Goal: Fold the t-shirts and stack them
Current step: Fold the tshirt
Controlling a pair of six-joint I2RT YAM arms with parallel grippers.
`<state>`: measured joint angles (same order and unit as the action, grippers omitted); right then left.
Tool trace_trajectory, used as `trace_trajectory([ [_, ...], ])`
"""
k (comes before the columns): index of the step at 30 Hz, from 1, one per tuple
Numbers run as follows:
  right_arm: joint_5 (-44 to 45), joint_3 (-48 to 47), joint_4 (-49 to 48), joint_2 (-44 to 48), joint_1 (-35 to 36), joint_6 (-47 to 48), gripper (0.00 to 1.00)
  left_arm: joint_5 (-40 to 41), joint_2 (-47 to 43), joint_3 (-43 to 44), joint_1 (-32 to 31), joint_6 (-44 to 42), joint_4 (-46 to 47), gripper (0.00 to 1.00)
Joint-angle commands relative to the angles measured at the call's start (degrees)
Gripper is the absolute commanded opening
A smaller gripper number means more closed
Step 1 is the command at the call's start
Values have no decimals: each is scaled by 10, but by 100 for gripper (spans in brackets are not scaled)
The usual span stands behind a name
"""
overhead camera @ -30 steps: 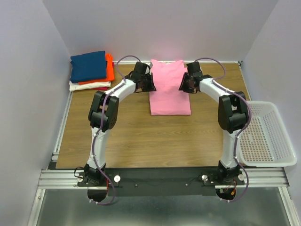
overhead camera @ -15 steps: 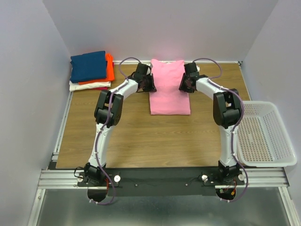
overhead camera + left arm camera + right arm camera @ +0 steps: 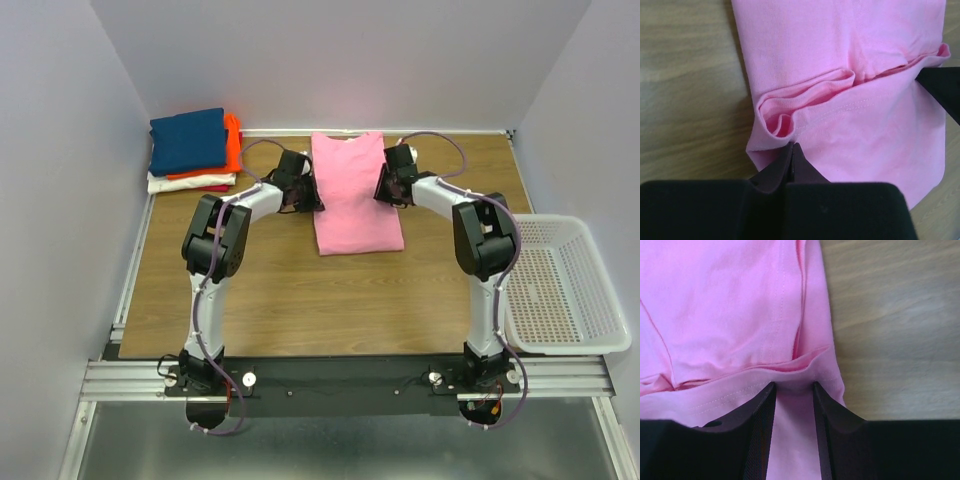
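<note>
item: large plain pink cloth t-shirt [image 3: 355, 195], part-folded, lying at the far middle of the brown wooden table [image 3: 300, 290], between the two arms. left gripper [image 3: 792, 150]: clenched on the shirt's bunched left edge. right gripper [image 3: 792, 387]: jaws parted astride the right hem, cloth between them; whether it grasps cannot be told. far left corner: stack of folded navy blue t-shirt [image 3: 188, 140] over orange t-shirt [image 3: 233, 145], white t-shirt [image 3: 180, 184], red t-shirt [image 3: 216, 187]. right edge: white plastic mesh basket [image 3: 570, 290].
</note>
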<state>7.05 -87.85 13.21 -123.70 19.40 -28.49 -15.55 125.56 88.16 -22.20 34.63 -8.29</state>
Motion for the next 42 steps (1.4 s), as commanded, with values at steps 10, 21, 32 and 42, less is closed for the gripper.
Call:
trace_trajectory([
  [10,-20,159,80,64,103,-61,43,-6,-169,-230,2,17,53,0],
  [21,20,291,74,185,133,-104,44,-7,-270,-367,3,11,72,0],
  [32,35,262,79,204,131,-68,44,-26,-272,-348,3,-2,76,0],
  [42,28,178,95,194,169,-68,43,-71,-268,-285,0,-24,70,0],
])
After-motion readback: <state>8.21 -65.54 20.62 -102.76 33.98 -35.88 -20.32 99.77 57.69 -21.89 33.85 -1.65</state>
